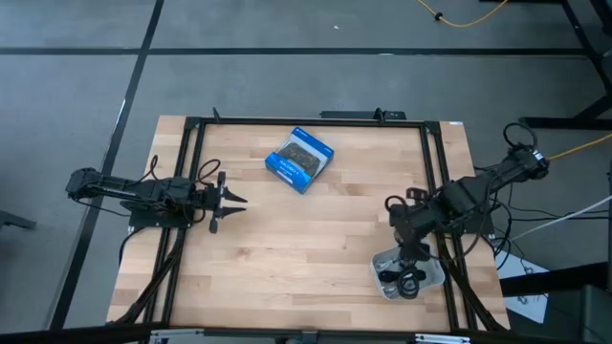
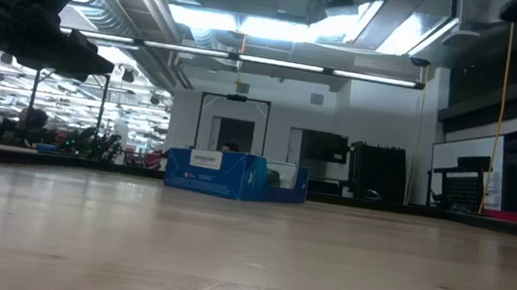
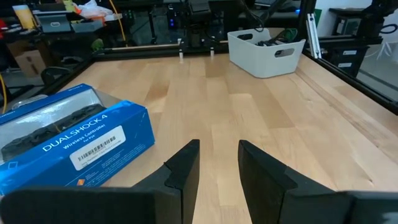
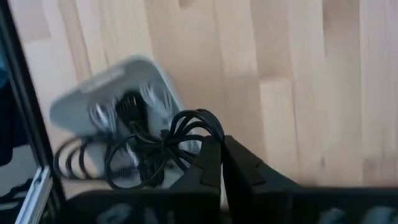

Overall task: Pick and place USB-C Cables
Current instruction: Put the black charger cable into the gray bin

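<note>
My right gripper [image 1: 411, 258] [image 4: 222, 154] hovers over a pale grey bin [image 1: 384, 264] [image 4: 93, 90] near the table's right near corner, shut on a black USB-C cable coil [image 4: 186, 134]. More cables lie in the bin: black ones [image 4: 132, 107] and pale ones with silvery plugs [image 4: 101, 115]. In the high view they show as a dark tangle [image 1: 409, 280]. My left gripper [image 1: 232, 202] [image 3: 219, 155] waits open over the table's left side, holding nothing. My right gripper pinches the black coil by a loop [image 4: 203, 132] at its fingertips, coming from above and pointing down. The coil hangs beside and below the fingers, over the bin. I cannot tell whether its lower loops [image 4: 124, 168] touch the cables in the bin.
A blue-and-black DualShock box [image 1: 299, 160] [image 3: 68, 146] [image 2: 234, 174] lies toward the table's far middle, close to my left gripper. A black frame [image 1: 191, 172] borders the wooden table. Bare wood stretches between the box and the bin [image 3: 267, 56].
</note>
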